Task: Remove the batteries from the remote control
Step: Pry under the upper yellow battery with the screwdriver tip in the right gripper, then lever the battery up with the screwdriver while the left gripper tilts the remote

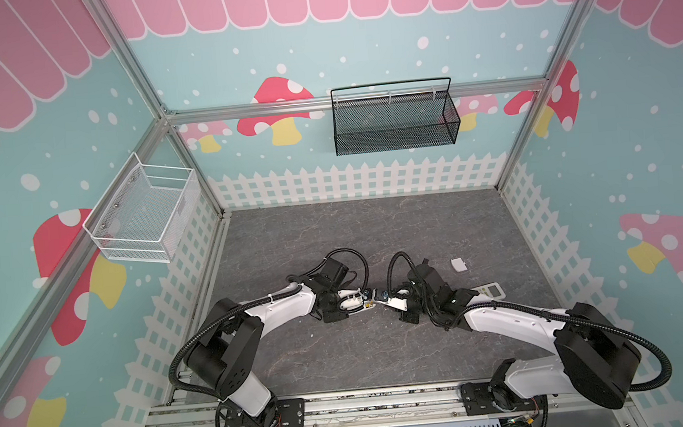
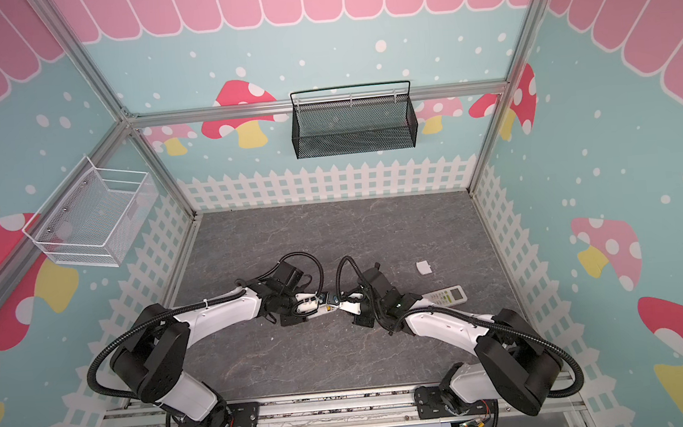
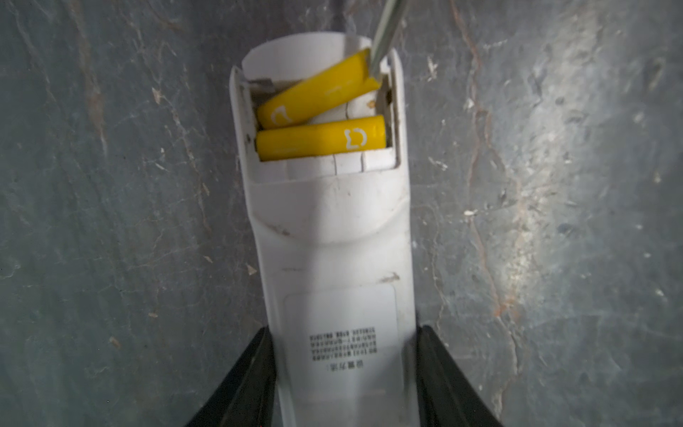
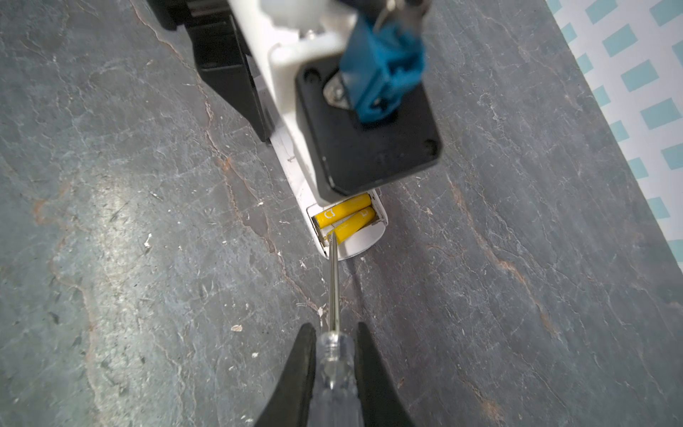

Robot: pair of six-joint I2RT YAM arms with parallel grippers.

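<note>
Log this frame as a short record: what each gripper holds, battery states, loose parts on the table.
left gripper: shut on the white remote, battery bay open
right gripper: shut on the screwdriver, tip at the end of the raised battery
raised battery: yellow, tilted, one end lifted out of its slot
seated battery: yellow, lying flat in its slot
battery cover: loose on the table
second remote: on the table, buttons up

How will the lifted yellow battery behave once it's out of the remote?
The lifted battery, one end raised out of the remote, is a smooth cylinder, so it will probably roll on the table. Its glossy skin likely slips off the screwdriver tip. It looks rigid.
</note>
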